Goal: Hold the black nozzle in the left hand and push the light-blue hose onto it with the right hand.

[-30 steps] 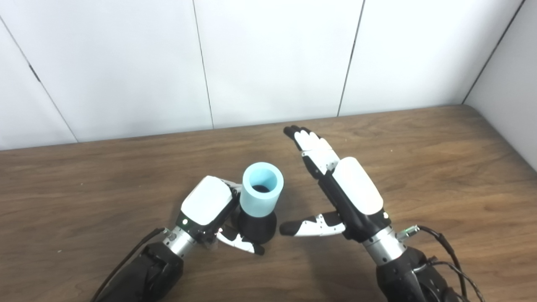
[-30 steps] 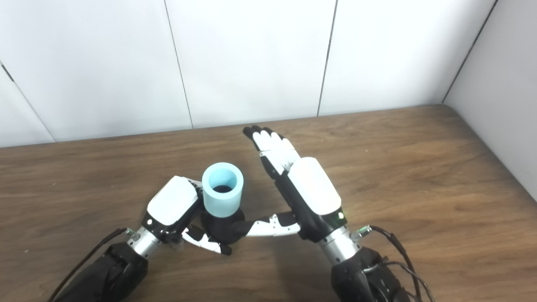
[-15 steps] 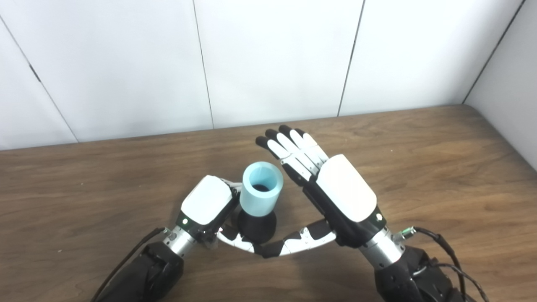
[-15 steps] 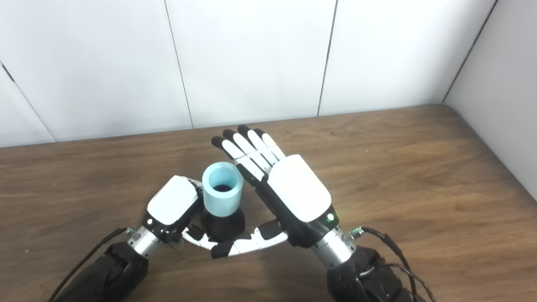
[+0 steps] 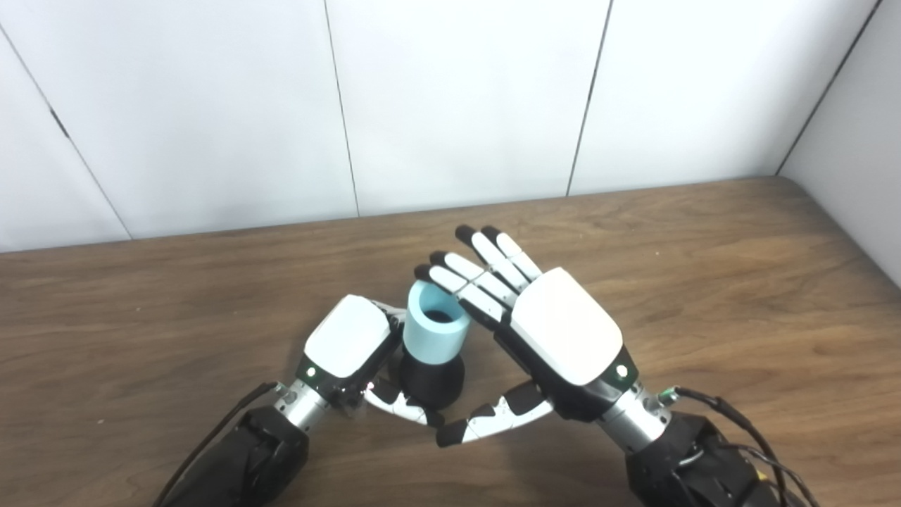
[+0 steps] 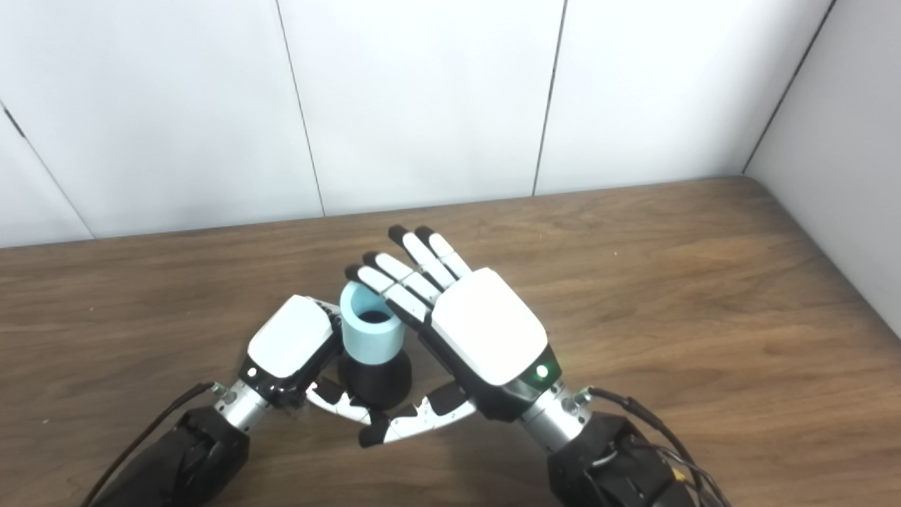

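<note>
Left eye view shows the left hand (image 5: 346,345) gripping the black nozzle (image 5: 431,380), light-blue hose (image 5: 436,331) seated on it, while the right hand (image 5: 556,338) hovers spread, empty.

A brown wood-grain tabletop (image 5: 704,282) is seen, spanning the scene from left to right. Along its far edge it is met by a white panelled wall (image 5: 457,98), divided by thin dark seams. At the right, a second white wall (image 5: 859,162) is joined at a corner. Even, soft light is cast throughout.
</note>
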You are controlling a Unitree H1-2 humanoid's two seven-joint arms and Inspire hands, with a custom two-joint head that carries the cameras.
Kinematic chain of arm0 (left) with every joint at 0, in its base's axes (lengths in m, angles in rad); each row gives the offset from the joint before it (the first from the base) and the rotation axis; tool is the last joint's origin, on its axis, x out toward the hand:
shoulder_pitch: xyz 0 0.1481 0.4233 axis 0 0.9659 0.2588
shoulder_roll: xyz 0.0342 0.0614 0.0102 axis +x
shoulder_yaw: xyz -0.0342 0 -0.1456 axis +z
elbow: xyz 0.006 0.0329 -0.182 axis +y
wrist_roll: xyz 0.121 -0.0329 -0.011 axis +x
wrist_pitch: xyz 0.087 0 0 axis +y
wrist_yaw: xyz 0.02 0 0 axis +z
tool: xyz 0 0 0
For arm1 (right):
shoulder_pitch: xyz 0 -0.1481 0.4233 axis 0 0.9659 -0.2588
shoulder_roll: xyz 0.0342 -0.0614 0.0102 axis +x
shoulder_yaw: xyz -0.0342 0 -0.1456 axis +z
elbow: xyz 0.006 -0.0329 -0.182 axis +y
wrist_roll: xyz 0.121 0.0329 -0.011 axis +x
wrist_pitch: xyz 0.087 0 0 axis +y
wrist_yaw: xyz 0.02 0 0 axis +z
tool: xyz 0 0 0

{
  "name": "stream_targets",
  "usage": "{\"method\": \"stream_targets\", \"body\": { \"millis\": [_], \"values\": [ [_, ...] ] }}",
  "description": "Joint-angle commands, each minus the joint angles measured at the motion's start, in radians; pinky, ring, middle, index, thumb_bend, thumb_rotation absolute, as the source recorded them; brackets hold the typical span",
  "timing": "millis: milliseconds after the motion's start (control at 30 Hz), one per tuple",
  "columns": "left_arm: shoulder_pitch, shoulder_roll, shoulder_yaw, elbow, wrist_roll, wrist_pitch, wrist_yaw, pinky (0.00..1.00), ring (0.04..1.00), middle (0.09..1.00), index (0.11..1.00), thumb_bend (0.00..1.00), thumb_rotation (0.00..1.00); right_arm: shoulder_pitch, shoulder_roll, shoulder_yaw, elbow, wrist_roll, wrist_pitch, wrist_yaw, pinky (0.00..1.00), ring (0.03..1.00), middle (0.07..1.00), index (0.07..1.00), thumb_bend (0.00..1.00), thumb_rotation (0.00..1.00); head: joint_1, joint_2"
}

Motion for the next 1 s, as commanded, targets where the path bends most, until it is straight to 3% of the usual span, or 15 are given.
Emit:
{"method": "stream_targets", "body": {
  "millis": [0,100,133,200,433,533,733,800,967],
  "values": [
    [0.237,-0.085,-0.106,0.178,0.014,0.001,0.01,0.2,0.25,0.463,0.486,0.52,0.0,-0.027,-0.001,0.001,-0.021,-0.019,-0.038,-0.053,1.0,1.0,0.903,0.882,0.79,0.8,0.0,0.002],
    [0.236,-0.084,-0.108,0.178,0.016,0.0,0.011,0.21,0.264,0.407,0.508,0.52,0.0,-0.021,-0.003,0.004,-0.013,-0.011,-0.034,-0.04,1.0,1.0,0.898,0.862,0.79,0.78,0.002,0.004],
    [0.237,-0.084,-0.108,0.176,0.017,0.003,0.01,0.21,0.259,0.439,0.496,0.52,0.0,-0.018,-0.003,0.005,-0.012,-0.009,-0.029,-0.028,1.0,1.0,0.901,0.863,0.79,0.79,0.002,0.004],
    [0.238,-0.084,-0.108,0.171,0.018,0.007,0.008,0.21,0.26,0.4,0.508,0.51,0.0,-0.011,-0.004,0.009,-0.009,-0.01,-0.025,-0.017,1.0,1.0,0.908,0.868,0.79,0.79,0.002,0.005],
    [0.242,-0.082,-0.106,0.158,0.014,0.014,-0.009,0.21,0.265,0.393,0.514,0.51,0.0,0.014,-0.007,0.026,0.02,-0.043,-0.005,0.028,1.0,1.0,0.924,0.891,0.82,0.78,0.004,0.009],
    [0.243,-0.082,-0.106,0.156,0.014,0.011,-0.005,0.19,0.24,0.465,0.484,0.52,0.0,0.018,-0.011,0.033,0.029,-0.051,-0.005,0.036,1.0,1.0,0.923,0.885,0.82,0.77,0.004,0.009],
    [0.242,-0.082,-0.105,0.156,0.01,0.011,-0.01,0.21,0.262,0.401,0.511,0.51,0.0,0.023,-0.019,0.045,0.038,-0.071,-0.013,0.025,1.0,1.0,0.924,0.884,0.82,0.78,0.005,0.007],
    [0.243,-0.083,-0.104,0.155,0.01,0.013,-0.01,0.2,0.249,0.457,0.488,0.52,0.0,0.025,-0.022,0.048,0.038,-0.087,-0.012,0.03,1.0,1.0,0.929,0.893,0.79,0.8,0.005,0.008],
    [0.246,-0.081,-0.105,0.146,0.01,0.019,-0.021,0.18,0.232,0.471,0.482,0.52,0.0,0.028,-0.024,0.063,0.05,-0.141,-0.006,0.047,1.0,1.0,0.937,0.889,0.76,0.82,0.008,0.011]
  ]
}}
